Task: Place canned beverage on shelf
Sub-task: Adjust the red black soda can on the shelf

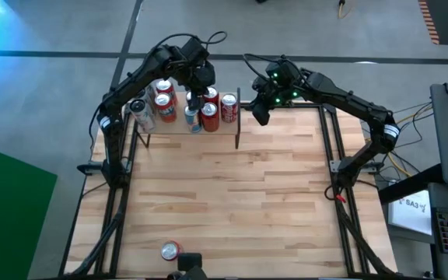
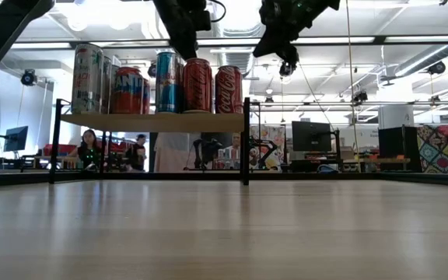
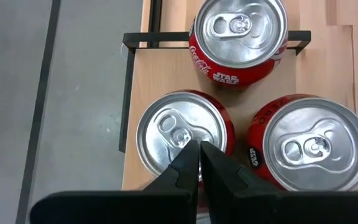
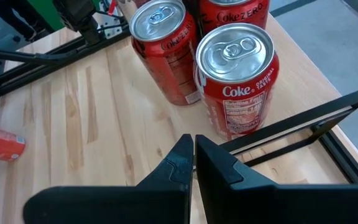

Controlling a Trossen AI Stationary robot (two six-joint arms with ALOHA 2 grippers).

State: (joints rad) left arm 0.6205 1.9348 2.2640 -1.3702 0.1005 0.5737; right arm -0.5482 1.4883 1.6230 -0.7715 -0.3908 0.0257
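Note:
The shelf (image 2: 154, 122), a small wooden board on black uprights, stands at the table's far left and bears several cans on their bases: a tall silver one (image 2: 88, 78), a blue one (image 2: 168, 82) and red ones (image 2: 228, 89). My left gripper (image 3: 199, 149) is shut, pointing down over the top of a red can (image 3: 166, 121) on the shelf. My right gripper (image 4: 193, 149) is shut with nothing in it, and hangs in the air just off the shelf's right end (image 1: 238, 124). Another red can (image 1: 169, 250) stands upright near the table's front edge. My left gripper's shut fingertips (image 3: 188, 155) stand right over the red can's lid (image 3: 179, 134), coming from above at a slant. Whether they touch the lid, I cannot tell. The can stands upright on the shelf board (image 3: 145, 74).
The wide wooden tabletop (image 1: 232, 194) stretches between the shelf and the can near the front edge. Black frame rails (image 1: 119, 202) run along the table's left and right sides. Beyond the far edge the low view shows a room with desks, screens and people.

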